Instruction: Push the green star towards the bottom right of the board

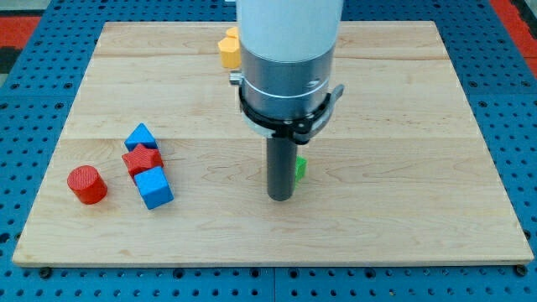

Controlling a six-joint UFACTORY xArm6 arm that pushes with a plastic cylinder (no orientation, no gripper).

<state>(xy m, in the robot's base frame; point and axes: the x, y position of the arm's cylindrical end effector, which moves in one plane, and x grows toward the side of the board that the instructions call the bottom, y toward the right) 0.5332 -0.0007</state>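
Note:
The green star (299,169) lies near the middle of the wooden board (403,126); only a small green sliver of it shows at the right edge of my rod. My tip (280,198) stands just left of and slightly below the green block, touching or almost touching it. Most of the block is hidden behind the rod.
At the view's left lie a blue triangular block (141,137), a red star (141,159), a blue cube (153,188) and a red cylinder (86,184). A yellow block (228,49) sits near the top edge, partly hidden by the arm's body (289,59).

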